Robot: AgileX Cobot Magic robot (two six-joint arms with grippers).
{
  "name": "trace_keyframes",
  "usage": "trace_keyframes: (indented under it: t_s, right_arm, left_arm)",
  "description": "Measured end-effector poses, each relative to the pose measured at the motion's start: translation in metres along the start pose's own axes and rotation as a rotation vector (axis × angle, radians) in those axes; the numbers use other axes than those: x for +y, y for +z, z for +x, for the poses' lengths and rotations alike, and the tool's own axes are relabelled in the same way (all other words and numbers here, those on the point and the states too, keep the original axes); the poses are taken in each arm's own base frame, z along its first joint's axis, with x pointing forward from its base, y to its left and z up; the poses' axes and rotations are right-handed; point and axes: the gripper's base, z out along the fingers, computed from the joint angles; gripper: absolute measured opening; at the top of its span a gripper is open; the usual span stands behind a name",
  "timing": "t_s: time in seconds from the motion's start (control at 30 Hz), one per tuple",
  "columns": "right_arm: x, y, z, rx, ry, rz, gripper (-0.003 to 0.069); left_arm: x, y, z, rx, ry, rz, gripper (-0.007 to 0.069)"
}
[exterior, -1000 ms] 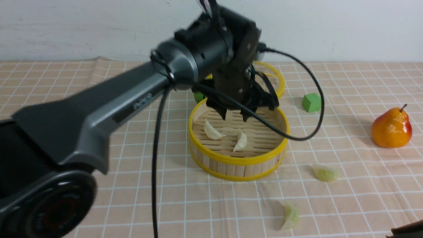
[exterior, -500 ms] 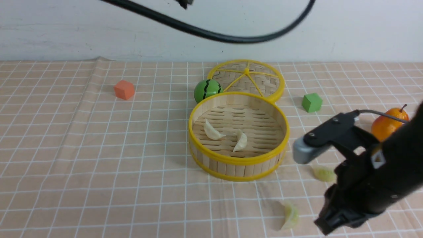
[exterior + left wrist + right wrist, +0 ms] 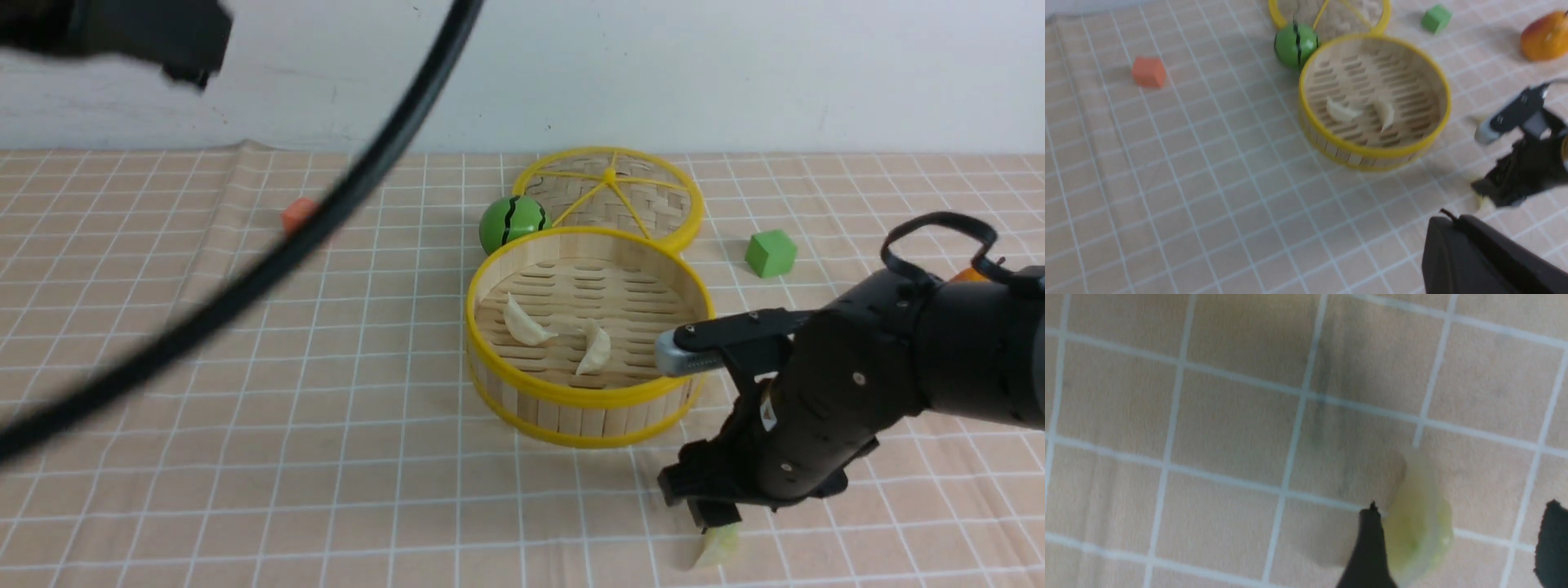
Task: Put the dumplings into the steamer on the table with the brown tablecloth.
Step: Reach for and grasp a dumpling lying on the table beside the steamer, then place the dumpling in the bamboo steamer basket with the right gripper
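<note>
Brown-checked counter (image 3: 245, 392) carries a green dumpling (image 3: 1419, 526) outside the steamer (image 3: 571, 398). So my right hand (image 3: 1461, 506) straddles it, spread and not yet clenched.

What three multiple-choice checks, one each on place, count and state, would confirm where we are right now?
1. Relative to the steamer, the right gripper is: A inside it; B on its near side, over a green dumpling; C behind it.
2. Dumplings in the steamer: A one; B two; C four.
3. The right gripper is: A open; B shut on the dumpling; C shut, empty.
Answers: B, the front view shows it there; B, two white dumplings lie inside; A, the right wrist view shows its fingers apart around the dumpling.
</note>
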Motion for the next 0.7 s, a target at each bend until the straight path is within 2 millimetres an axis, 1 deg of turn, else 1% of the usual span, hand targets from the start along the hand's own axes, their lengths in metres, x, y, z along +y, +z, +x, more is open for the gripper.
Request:
trace_keyframes:
  t_s: [0.03,0.07,0.1,0.13,0.2,0.27,0.3,0.33,0.37,0.4,0.43,0.5,0.57,0.67,0.7]
  right_arm:
    - [0.0,0.002,0.0,0.002,0.001,0.001,0.0524]
    - [0.0,0.005,0.0,0.004,0.005,0.0,0.0526]
    - [0.0,0.008,0.0,0.01,0.008,0.0,0.0524]
    - [0.001,0.013,0.002,0.03,0.017,0.001,0.0501]
    - [0.0,0.015,0.003,0.05,0.013,0.005,0.0457]
    - [0.0,0.016,0.006,0.074,-0.007,0.011,0.0372]
    - [0.0,0.016,0.006,0.075,-0.01,0.01,0.0351]
    - [0.0,0.015,0.006,0.088,-0.026,0.013,0.0255]
    - [0.0,0.014,0.005,0.09,-0.038,0.013,0.0206]
    - [0.0,0.013,0.005,0.095,-0.05,0.014,0.0175]
    - [0.001,0.01,0.003,0.099,-0.066,0.015,0.0173]
    - [0.004,-0.001,-0.006,0.091,-0.102,0.011,0.0185]
    - [0.008,-0.016,-0.019,0.062,-0.138,0.001,0.0185]
    - [0.017,-0.047,-0.048,-0.017,-0.192,-0.02,0.0185]
    - [0.019,-0.051,-0.052,-0.035,-0.194,-0.024,0.0185]
  left_arm:
    - [0.001,0.001,0.005,0.012,0.002,-0.003,-0.0014]
    - [0.003,0.003,0.017,0.039,0.007,-0.008,-0.0014]
    - [0.004,0.005,0.023,0.054,0.009,-0.011,-0.0014]
    - [0.007,0.008,0.039,0.077,0.015,-0.014,-0.0014]
    - [0.01,0.013,0.056,0.09,0.016,-0.015,-0.0014]
    - [0.013,0.013,0.069,0.078,0.006,-0.01,-0.0014]
    - [0.014,0.013,0.071,0.079,0.005,-0.01,-0.0014]
    - [0.015,0.013,0.079,0.074,-0.002,-0.009,-0.0014]
    - [0.016,0.013,0.082,0.071,-0.004,-0.01,-0.0014]
    - [0.017,0.013,0.086,0.07,-0.006,-0.011,-0.0014]
    - [0.018,0.012,0.089,0.068,-0.008,-0.014,-0.0014]
    - [0.021,0.009,0.095,0.061,-0.011,-0.018,-0.0014]
    - [0.022,0.006,0.099,0.055,-0.014,-0.019,-0.0014]
    - [0.024,0.002,0.101,0.044,-0.016,-0.017,-0.0014]
    - [0.024,0.001,0.101,0.043,-0.016,-0.017,-0.0014]
